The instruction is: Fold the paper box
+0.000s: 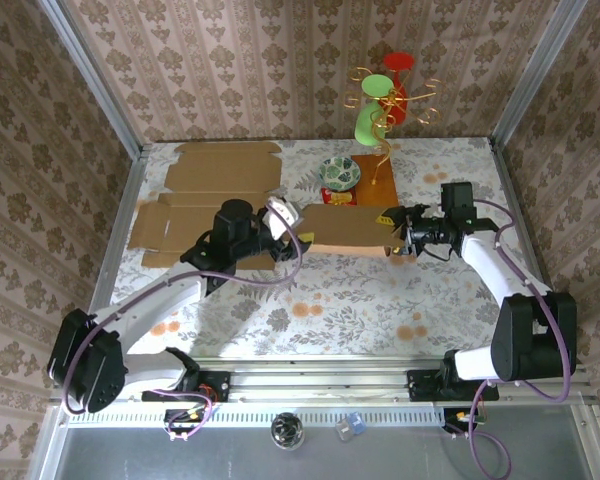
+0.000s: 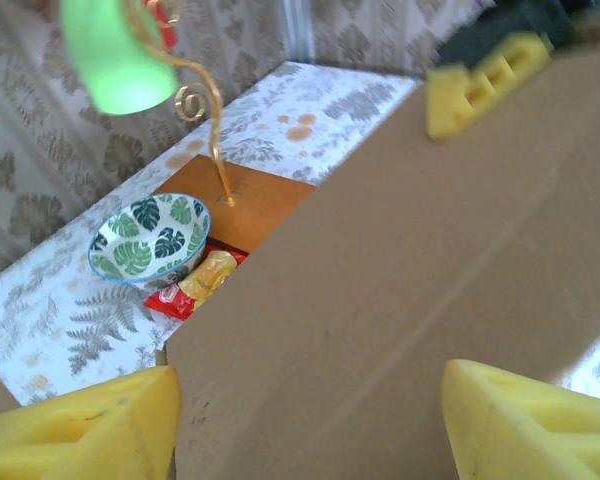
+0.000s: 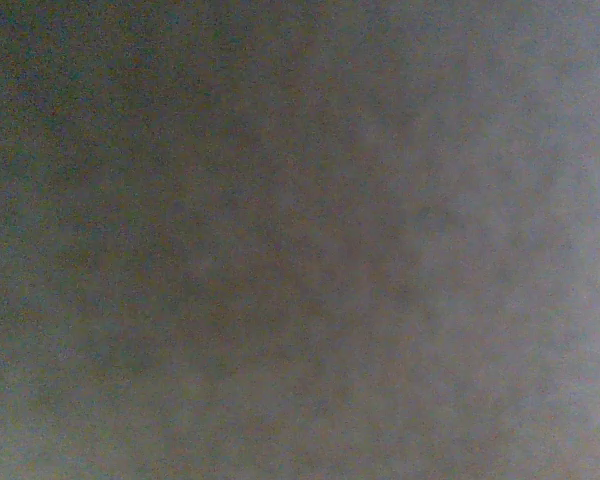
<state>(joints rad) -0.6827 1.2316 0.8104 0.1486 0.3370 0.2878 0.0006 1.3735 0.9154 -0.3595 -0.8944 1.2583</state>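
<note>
One paper box (image 1: 345, 232) between left gripper (image 1: 290, 230), right gripper (image 1: 391, 234).

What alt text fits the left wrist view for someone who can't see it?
A brown cardboard panel spans the centre and right, with the open left tool showing its yellow fingertips at the bottom corners and another yellow pad at the panel's top edge. Behind, on the floral table, sit a leaf-patterned bowl, a red packet and a wooden base.
</note>
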